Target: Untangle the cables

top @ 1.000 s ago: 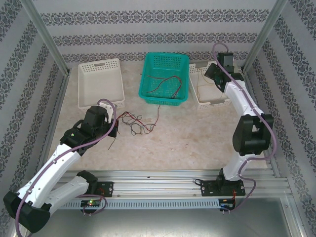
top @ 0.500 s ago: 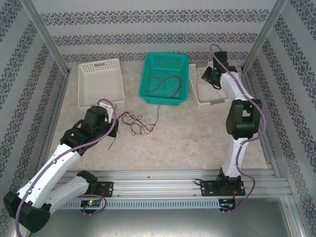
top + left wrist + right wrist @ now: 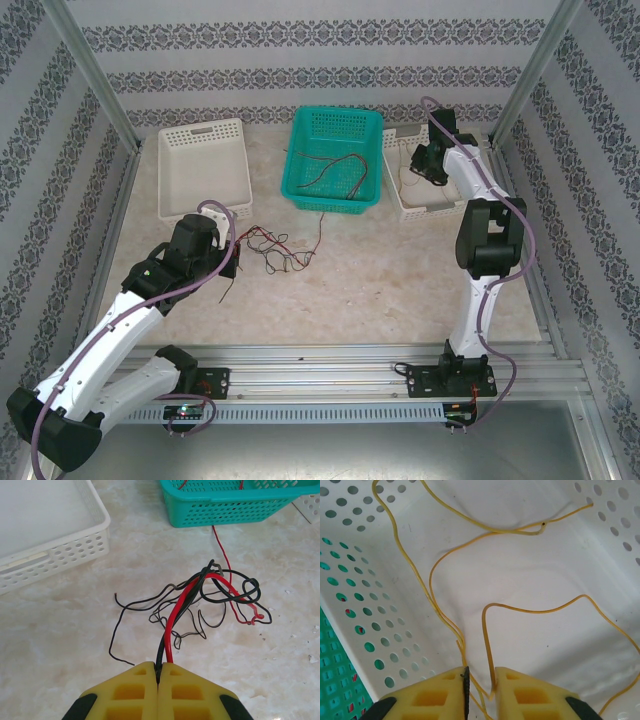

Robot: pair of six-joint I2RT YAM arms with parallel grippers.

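Note:
A tangle of thin red and black cables (image 3: 275,250) (image 3: 210,597) lies on the marble table in front of the teal basket (image 3: 292,165). My left gripper (image 3: 232,268) (image 3: 159,669) is shut on a black and a red strand of it at the near left end. More red and dark cables (image 3: 335,170) lie inside the teal basket. My right gripper (image 3: 420,165) (image 3: 481,675) hangs inside the right white basket (image 3: 415,208), its jaws slightly open. Loose yellow cables (image 3: 520,609) lie on that basket's floor, and a few run between the parted pads.
An empty white basket (image 3: 165,175) (image 3: 95,535) stands at the back left. One red strand (image 3: 222,555) trails from the teal basket (image 3: 225,510) down to the tangle. Patterned walls and metal posts enclose the table.
The right arm has folded and swung its gripper lower into the right white basket, and its jaws have parted a little. The left arm and the tangle have stayed still.

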